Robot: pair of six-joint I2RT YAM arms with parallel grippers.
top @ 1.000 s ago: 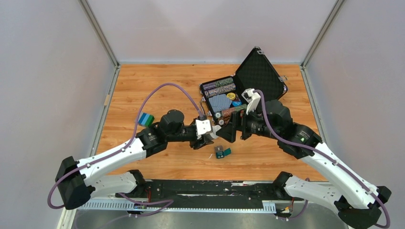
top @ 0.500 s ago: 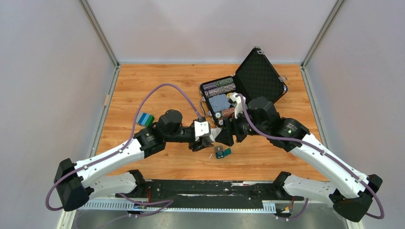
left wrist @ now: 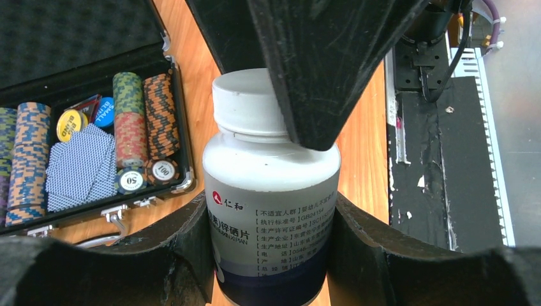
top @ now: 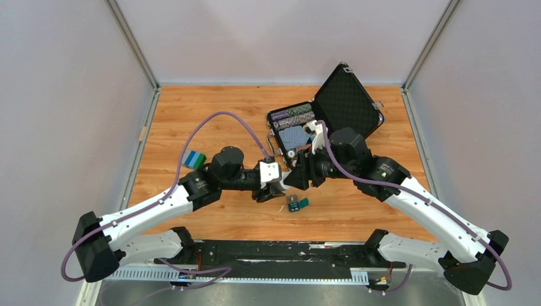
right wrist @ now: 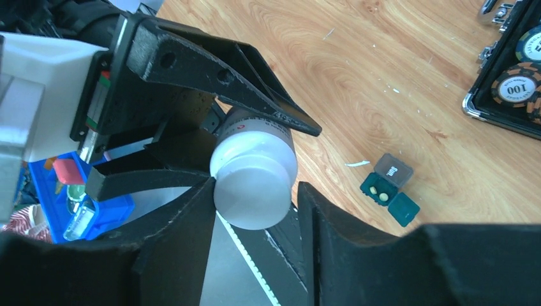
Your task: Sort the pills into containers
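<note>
holding the bottle out for uncapping

clamping the pill bottle point(left wrist: 271, 185) around its label with the left gripper point(left wrist: 271, 220), fingers shut snug on both sides, lifted clear of the table point(right wrist: 383, 76). straddling the white cap point(right wrist: 254, 182) with the right gripper point(right wrist: 256, 186), jaws spread about cap-wide, one finger against the rim, a thin dark gap at the other, no firm pinch to be seen. facing the right jaws cap-first and head-on, long axis running along the line between the two grippers. probably calls for closing on the cap and twisting about that axis, with the left grip keeping the body from turning. lying open on the wood below the bottle, the small teal box point(right wrist: 389, 189), lid thrown back, two pale pills inside, apart from both grippers, near the chip case point(right wrist: 510, 83).
</note>
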